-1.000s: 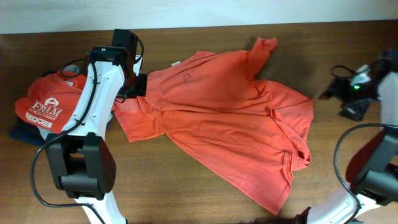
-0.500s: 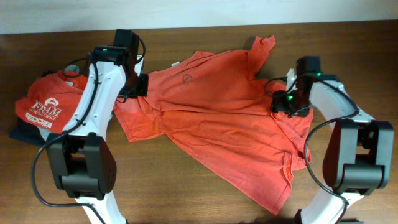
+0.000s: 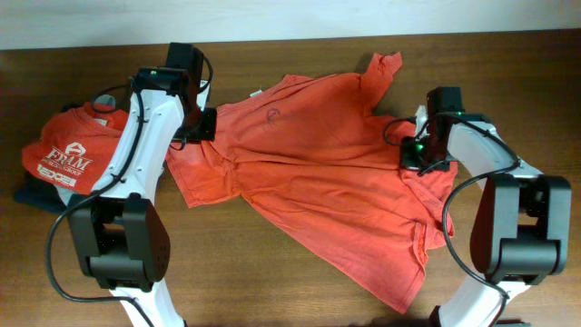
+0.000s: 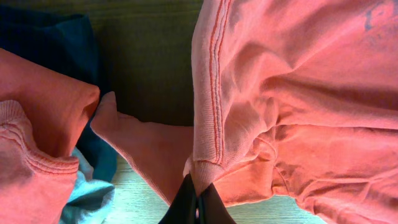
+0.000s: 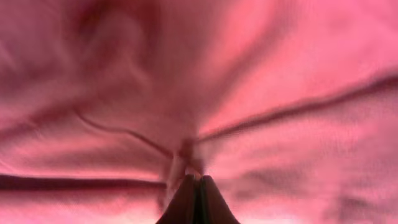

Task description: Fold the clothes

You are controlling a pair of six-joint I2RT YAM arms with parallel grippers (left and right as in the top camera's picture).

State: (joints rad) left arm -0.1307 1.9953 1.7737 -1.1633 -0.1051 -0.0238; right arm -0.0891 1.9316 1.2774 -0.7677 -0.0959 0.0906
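The coral-red T-shirt (image 3: pixel 327 173) is lying spread and rumpled across the middle of the tabletop (image 3: pixel 272 282), one sleeve pointing toward 1 o'clock. The left fingers (image 4: pixel 184 208) are pressing together on a stitched fold at the shirt's 10 o'clock edge, pinching the cloth between their tips. The right fingers (image 5: pixel 184 208) are sitting at the shirt's 3 o'clock side, closed tight on a gathered ridge of fabric, with creases radiating from the pinch. At the tabletop's 9 o'clock, a folded red tee (image 3: pixel 68 154) with white print is resting on a navy garment (image 3: pixel 32 193). A pale grey cloth (image 4: pixel 87 193) is peeking out beside them in the left wrist view.
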